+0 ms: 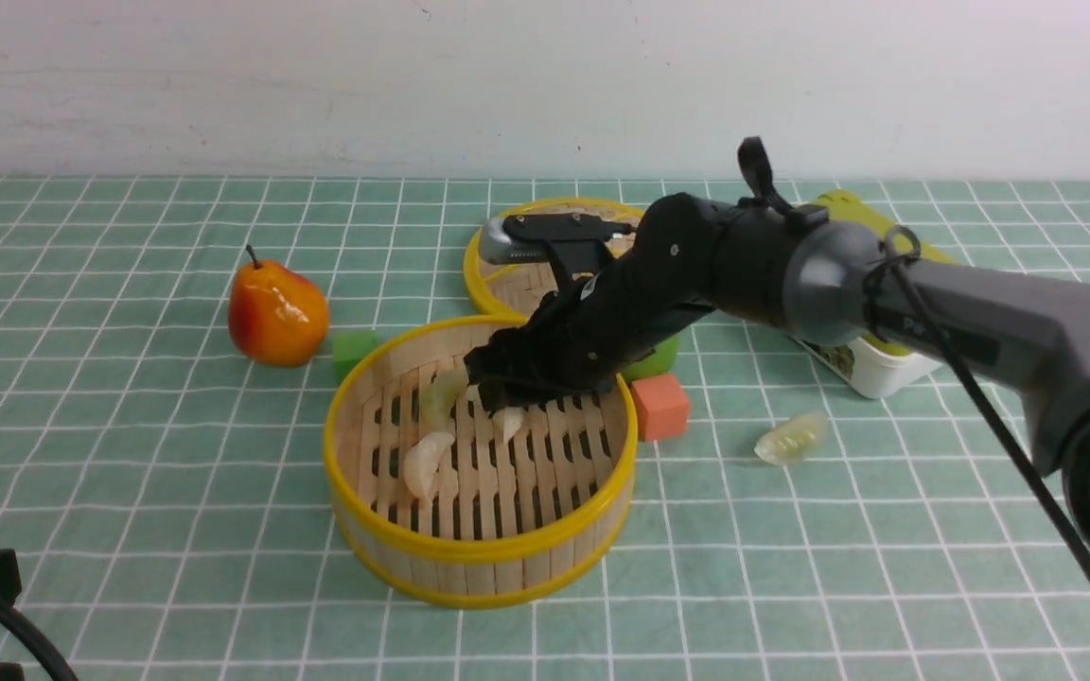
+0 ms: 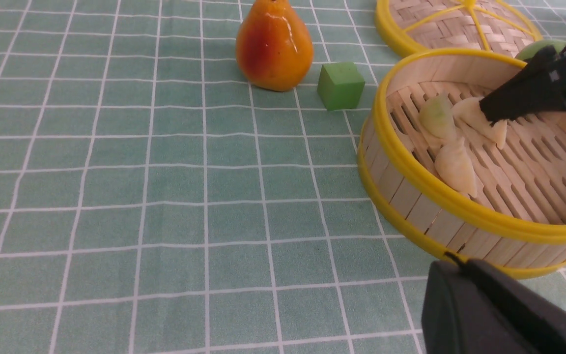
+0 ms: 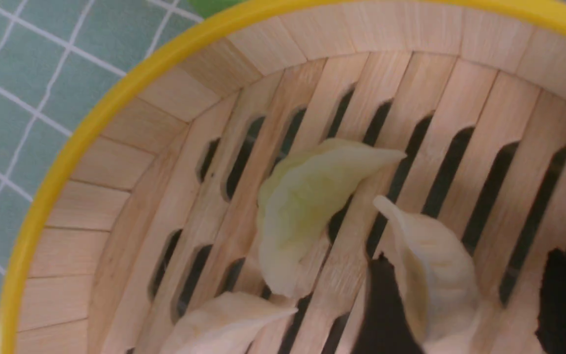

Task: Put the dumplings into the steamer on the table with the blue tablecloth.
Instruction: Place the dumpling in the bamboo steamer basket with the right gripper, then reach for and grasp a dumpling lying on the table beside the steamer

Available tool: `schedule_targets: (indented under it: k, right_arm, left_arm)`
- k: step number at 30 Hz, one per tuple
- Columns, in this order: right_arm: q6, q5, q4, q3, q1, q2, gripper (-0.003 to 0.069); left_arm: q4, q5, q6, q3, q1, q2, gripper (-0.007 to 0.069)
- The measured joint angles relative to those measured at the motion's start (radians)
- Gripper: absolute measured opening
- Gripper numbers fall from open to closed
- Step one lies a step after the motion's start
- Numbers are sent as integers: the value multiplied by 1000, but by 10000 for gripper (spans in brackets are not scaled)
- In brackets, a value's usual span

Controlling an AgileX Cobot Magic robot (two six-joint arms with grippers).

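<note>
The steamer (image 1: 469, 549) stands in the middle of the table with the blue tablecloth (image 1: 129, 473). My right gripper (image 1: 502, 402) reaches down inside it, jaws open. A cream dumpling (image 3: 435, 275) lies between the fingers on the slats, against one finger (image 3: 381, 305) and apart from the other. A greenish dumpling (image 1: 441, 392) and a white dumpling (image 1: 425, 463) lie beside it in the steamer. A further dumpling (image 1: 791, 438) lies on the cloth to the steamer's right. My left gripper (image 2: 452, 263) is shut and empty, raised at the near left, away from the steamer.
The flat woven lid (image 1: 507, 274) lies behind the steamer. A pear (image 1: 277, 312) and a green cube (image 1: 354, 352) sit to its left. An orange cube (image 1: 660, 407) is at its right. A white tub with a yellow-green lid (image 1: 871, 369) stands behind the right arm.
</note>
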Motion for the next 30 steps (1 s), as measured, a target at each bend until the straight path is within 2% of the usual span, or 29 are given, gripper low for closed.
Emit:
schedule_targets:
  k: [3,6,10,11,13,14,17,19,30]
  right_arm:
    - [24,74,-2,-2,-33,-75,495]
    - [67,193,-50,-10,-104,-159,517]
    - [145,366,-208,6,-180,-199,519]
    - [154,381,-229,14,-186,-199,519]
    - [221,436,-354,95,-204,-197,514]
    - [226,437,-363,102,-204,-197,514]
    - [343,380,-461,225,-204,-193,512]
    - [398,307,-479,278,-204,-192,512]
    - [434,11,-476,341,-204,-166,505]
  left_arm:
    - [0,-1,0,0,0,0,-13]
    - [0,-3,0,0,0,0,-12]
    - [0,-10,0,0,0,0,-11]
    - [0,-12,0,0,0,0,-11]
    - [0,-16,0,0,0,0,-8]
    - [0,-16,0,0,0,0,-7]
    - [0,-16,-1,0,0,0,-4]
    - [0,-17,-1,0,0,0,-3]
    - [0,-18,-2,0,0,0,6]
